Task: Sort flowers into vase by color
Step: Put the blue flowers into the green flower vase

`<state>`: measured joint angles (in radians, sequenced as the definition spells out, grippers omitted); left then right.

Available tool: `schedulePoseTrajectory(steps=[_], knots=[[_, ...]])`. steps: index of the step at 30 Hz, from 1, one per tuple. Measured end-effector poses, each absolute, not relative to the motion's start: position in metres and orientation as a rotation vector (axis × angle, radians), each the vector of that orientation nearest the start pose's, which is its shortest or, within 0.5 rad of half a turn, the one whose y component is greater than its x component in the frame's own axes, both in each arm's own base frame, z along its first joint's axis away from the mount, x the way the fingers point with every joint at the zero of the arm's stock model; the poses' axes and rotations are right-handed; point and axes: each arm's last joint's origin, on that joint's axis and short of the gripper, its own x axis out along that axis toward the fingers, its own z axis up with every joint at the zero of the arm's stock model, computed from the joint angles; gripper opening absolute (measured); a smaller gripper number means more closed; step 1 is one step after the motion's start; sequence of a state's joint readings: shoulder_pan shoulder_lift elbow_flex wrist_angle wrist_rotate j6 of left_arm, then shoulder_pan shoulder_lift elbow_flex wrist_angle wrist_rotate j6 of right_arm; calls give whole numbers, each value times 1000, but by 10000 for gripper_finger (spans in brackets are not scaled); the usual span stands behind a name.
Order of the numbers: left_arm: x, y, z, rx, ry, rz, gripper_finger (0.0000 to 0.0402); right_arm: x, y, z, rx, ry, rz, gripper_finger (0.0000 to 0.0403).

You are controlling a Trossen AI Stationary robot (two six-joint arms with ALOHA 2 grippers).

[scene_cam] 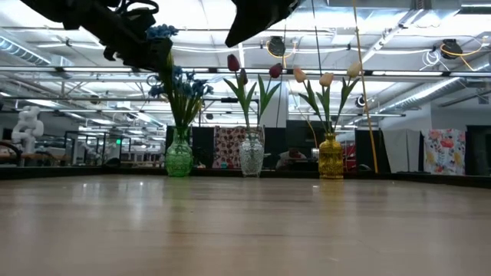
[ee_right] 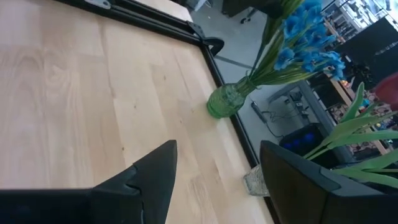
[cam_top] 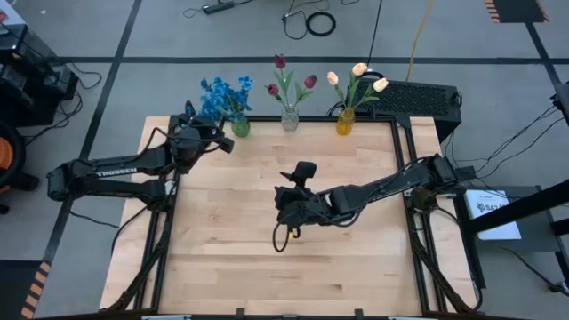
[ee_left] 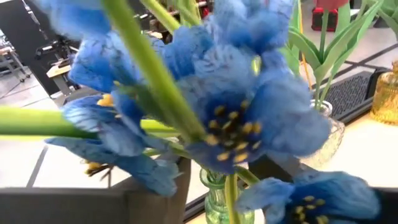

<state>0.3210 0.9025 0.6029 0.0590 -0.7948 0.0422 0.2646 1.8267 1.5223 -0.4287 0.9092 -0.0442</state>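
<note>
The left gripper (cam_top: 197,133) is hovering at the upper left of the high view, right by the blue flowers (cam_top: 222,95) standing in the green vase (cam_top: 240,127); its fingers are partly open and closing, not yet pinching a stem. The right gripper (ee_right: 214,180) is hanging spread and empty over the middle of the tabletop (cam_top: 231,258). Along the far edge, red tulips (cam_top: 293,76) are sitting in a clear vase (cam_top: 290,119) and cream tulips (cam_top: 357,78) in a yellow vase (cam_top: 345,122).

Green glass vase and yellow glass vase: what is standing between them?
The clear glass vase with dark red tulips stands between the green glass vase and yellow glass vase, in the high and low views.
</note>
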Motion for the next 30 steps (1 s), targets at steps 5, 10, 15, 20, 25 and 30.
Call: schedulePoseTrajectory(steps=[5,10,15,20,25,30], knots=[[178,81,280,117,235,1104,125,394,83,285,-457,636,-603,222],[177,85,281,96,210,1081,102,394,83,285,-457,637,-603,222],[176,92,279,48,199,1092,89,394,83,285,-460,638,-601,222],[175,100,276,18,202,1069,86,394,83,286,-470,637,-597,222],[179,107,268,1,244,1072,86,395,83,286,-470,632,-596,222],[184,111,261,3,283,1075,86,395,83,286,-473,633,-596,222]])
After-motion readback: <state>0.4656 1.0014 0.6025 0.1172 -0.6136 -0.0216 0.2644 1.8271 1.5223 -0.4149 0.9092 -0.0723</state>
